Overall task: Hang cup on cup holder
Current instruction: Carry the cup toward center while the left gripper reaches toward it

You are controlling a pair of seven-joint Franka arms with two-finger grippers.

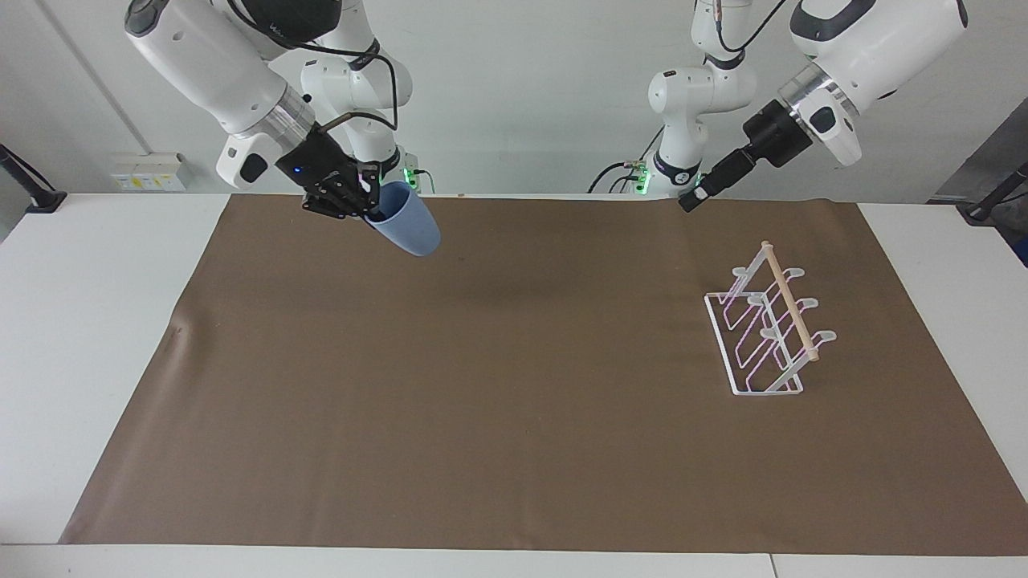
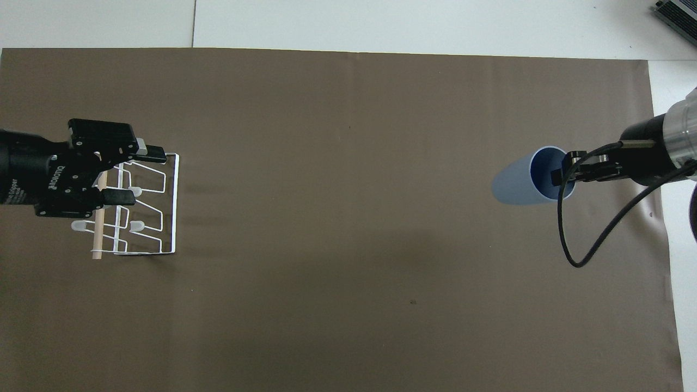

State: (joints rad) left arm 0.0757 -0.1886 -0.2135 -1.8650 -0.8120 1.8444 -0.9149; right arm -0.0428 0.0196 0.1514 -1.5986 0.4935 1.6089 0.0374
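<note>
While right gripper (image 1: 363, 201) fingers clamp the cup (image 1: 405, 222) aloft, left gripper (image 2: 144, 177) fingers apart over cup holder (image 1: 767, 325), brown mat (image 1: 514, 385) beneath.

The rack (image 1: 764, 325) stands on the mat (image 1: 514, 449) toward the left arm's end of the bench (image 1: 80, 321). The cup (image 1: 405, 221) hangs tilted over the mat's other end, gripped at its rim by the right end effector (image 1: 365, 205). The left end effector (image 2: 142, 177), fingers apart, is over the rack.
</note>
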